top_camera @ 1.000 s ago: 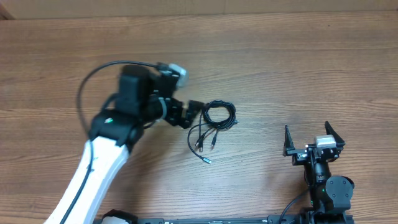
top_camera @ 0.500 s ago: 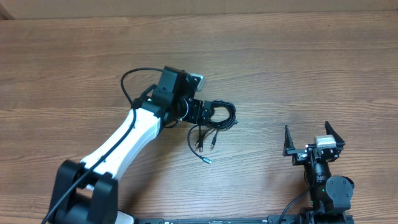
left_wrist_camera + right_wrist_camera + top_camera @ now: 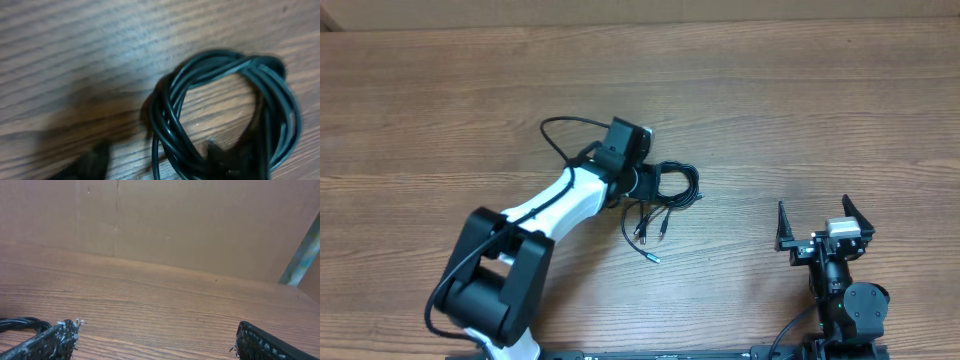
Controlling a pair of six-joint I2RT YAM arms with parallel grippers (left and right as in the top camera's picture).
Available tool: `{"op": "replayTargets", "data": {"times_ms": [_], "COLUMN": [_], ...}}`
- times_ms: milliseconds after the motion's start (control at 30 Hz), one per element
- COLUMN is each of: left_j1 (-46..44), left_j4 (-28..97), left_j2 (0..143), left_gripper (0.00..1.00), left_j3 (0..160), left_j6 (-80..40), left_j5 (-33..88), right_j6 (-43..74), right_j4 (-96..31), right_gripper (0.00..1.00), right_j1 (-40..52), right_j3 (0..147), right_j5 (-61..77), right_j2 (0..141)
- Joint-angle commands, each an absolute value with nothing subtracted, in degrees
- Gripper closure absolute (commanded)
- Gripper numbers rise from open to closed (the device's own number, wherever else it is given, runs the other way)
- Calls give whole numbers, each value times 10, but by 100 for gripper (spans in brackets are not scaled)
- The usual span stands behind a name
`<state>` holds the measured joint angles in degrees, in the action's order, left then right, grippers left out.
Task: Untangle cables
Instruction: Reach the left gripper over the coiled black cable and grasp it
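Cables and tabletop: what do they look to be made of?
Cables: black rubbery or plastic jacket, semi-gloss; light streaks along the coiled strands. Plug ends: silver glints, probably metal, too small to confirm. Tabletop: brown wood grain, matte; solid wood or laminate, cannot tell.

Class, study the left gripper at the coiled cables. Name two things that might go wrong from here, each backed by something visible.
1. The left gripper straddles several strands of the cables at once; pinching the whole bundle may drag the coil along instead of freeing one cord.
2. The right gripper sits open and far off, so nothing pins the coil; a pull may tighten the loops around the loose plug ends.
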<state>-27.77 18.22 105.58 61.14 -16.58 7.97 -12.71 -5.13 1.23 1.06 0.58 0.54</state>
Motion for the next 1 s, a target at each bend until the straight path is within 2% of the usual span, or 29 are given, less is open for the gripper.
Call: {"op": "replayTargets", "data": {"times_ms": [0, 33, 67, 233, 300, 400, 500, 533, 567, 600, 633, 700, 767, 800, 833, 900, 967], "left_j1": [-279, -278, -277, -263, -253, -240, -235, -234, -233, -233, -233, -233, -233, -233, -233, -235, -237], "left_j4": [180, 181, 181, 224, 289, 379, 412, 413, 410, 402, 396, 359, 332, 317, 307, 294, 288], "left_j2": [1072, 1073, 1072, 1067, 1058, 1043, 1032, 1028, 1025, 1023, 1023, 1023, 1023, 1024, 1027, 1036, 1050], "left_gripper": [73, 88, 96, 96, 96, 96, 96, 90, 79, 73, 73, 67, 41, 37, 38, 48, 50], "left_j3": [622, 622, 622, 631, 646, 670, 685, 687, 688, 689, 689, 689, 689, 689, 688, 688, 688], "left_j6": [-171, -180, -193, -336, -445, -603, -669, -678, -682, -674, -650, -484, -356, -294, -247, -206, -176], "left_j5": [50, 33, 15, -82, -95, -58, -5, 22, 53, 87, 103, 115, 110, 97, 76, 33, 5], "right_j6": [-129, -129, -129, -129, -129, -129, -129, -129, -129, -129, -129, -129, -129, -129, -129, -129, -129], "right_j4": [-48, -48, -48, -48, -48, -48, -48, -48, -48, -48, -48, -48, -48, -48, -48, -48, -48], "right_gripper": [0, 0, 0, 0, 0, 0, 0, 0, 0, 0, 0, 0, 0, 0, 0, 0, 0], "right_j1": [14, 14, 14, 14, 14, 14, 14, 14, 14, 14, 14, 14, 14, 14, 14, 14, 14], "right_j3": [5, 5, 5, 5, 5, 5, 5, 5, 5, 5, 5, 5, 5, 5, 5, 5, 5], "right_j5": [1, 1, 1, 1, 1, 1, 1, 1, 1, 1, 1, 1, 1, 1, 1, 1, 1], "right_j2": [2, 2, 2, 2, 2, 2, 2, 2, 2, 2, 2, 2, 2, 2, 2, 2, 2]}}
